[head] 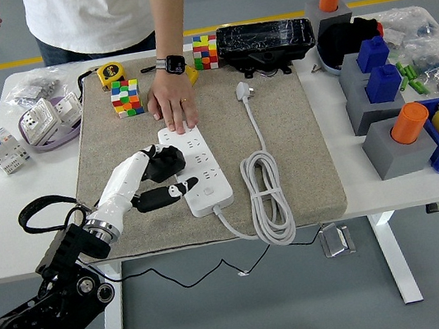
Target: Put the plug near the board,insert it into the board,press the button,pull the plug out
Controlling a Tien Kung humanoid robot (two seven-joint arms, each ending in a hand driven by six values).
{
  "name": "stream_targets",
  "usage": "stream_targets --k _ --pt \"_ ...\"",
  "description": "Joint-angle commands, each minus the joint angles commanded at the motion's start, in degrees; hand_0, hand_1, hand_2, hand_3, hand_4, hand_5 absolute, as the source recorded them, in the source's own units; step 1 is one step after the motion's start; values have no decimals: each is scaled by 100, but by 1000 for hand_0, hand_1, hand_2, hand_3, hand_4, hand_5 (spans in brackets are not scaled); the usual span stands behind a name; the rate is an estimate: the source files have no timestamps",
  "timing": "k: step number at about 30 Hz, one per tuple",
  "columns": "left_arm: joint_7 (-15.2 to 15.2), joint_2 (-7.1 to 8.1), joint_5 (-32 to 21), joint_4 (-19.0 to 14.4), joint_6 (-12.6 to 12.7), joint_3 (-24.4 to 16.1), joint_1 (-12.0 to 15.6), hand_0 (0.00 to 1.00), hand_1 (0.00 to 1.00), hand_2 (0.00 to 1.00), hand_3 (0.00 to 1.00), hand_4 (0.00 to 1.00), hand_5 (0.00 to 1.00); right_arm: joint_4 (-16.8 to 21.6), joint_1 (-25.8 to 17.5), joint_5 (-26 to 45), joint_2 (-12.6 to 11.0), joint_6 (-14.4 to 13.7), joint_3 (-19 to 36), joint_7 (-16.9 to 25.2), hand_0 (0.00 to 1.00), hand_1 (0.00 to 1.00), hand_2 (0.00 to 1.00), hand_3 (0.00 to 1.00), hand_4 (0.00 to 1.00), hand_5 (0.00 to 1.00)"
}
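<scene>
The left hand (154,181) reaches in from the lower left over the beige mat (301,151), fingers curled around a black plug (162,163) that sits at the left edge of the white power strip (197,168), on or just above its sockets; whether the prongs are seated cannot be told. The hand's thumb (175,191) lies out flat, its tip touching the strip's left side near the lower end. The strip lies lengthwise on the mat, running from the far middle toward the near edge, and its white cable (265,197) leaves the near end and lies coiled just to the right, ending in a white plug (243,90) that rests on the mat further back. A person stands at the far side of the table (373,182); the person's hand (172,105), with a watch at the wrist, presses down on the far end of the strip, fingertips on it. The right arm is not visible. Two colour cubes (125,97) sit at the mat's far edge, one near the left corner and one by the black box (264,40). A yellow tape measure (110,73) lies behind the left cube. Grey blocks with orange and blue pegs (375,90) stand at the table's right side.
</scene>
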Motion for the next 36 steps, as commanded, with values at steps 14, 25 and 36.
stream_targets --k 14,25,36 --pt "59 -92 -10 17 -71 165 -169 735 772 761 755 899 553 -3 1 8 1 2 -3 0 602 625 624 547 932 479" --pt "46 -169 -31 19 -81 234 -283 733 765 757 753 898 556 5 4 7 -1 2 -10 4 603 625 623 548 933 480" --pt "61 -253 -134 165 -154 374 -416 731 760 754 750 897 555 7 14 10 -4 3 -9 4 603 625 624 547 933 481"
